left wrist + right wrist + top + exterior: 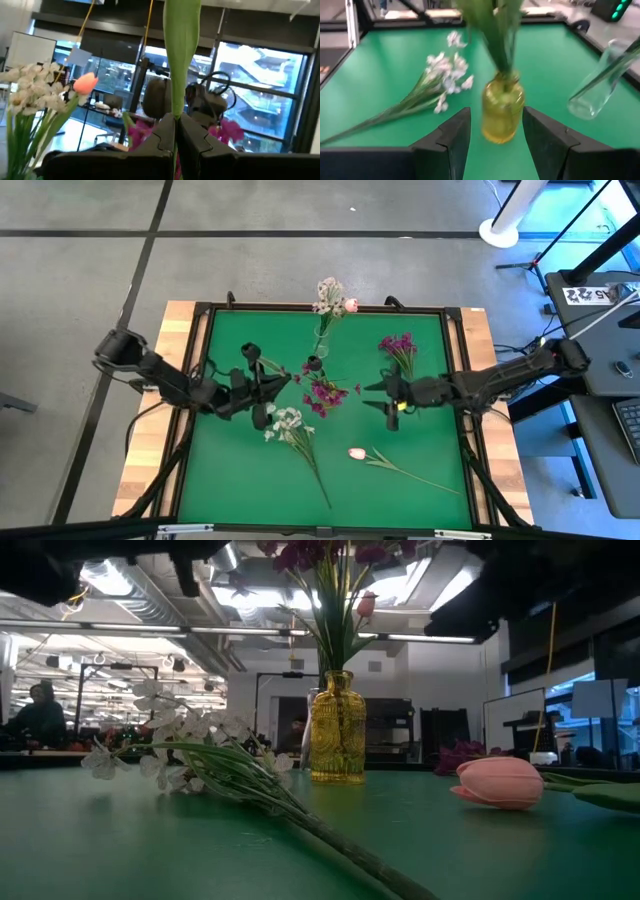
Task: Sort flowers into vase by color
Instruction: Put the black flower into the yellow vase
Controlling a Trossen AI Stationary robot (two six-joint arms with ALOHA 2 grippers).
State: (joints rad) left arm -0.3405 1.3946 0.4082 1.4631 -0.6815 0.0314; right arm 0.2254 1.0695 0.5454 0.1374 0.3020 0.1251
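White spray [190, 755] on green mat [100, 840] — left fingers [176, 131] clamped on stem [181, 55] (right fingers [495, 132] apart)

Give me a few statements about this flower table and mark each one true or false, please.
1. A pink tulip lies flat on the green mat. True.
2. The yellow vase is empty. False: it holds green stems, with purple blooms above.
3. The left gripper has its jaws shut on a green stem. True.
4. The right gripper is squeezing the yellow vase. False: its jaws stand open, with the vase beyond them.
5. The white flower spray stands in a vase. False: it lies on the mat.
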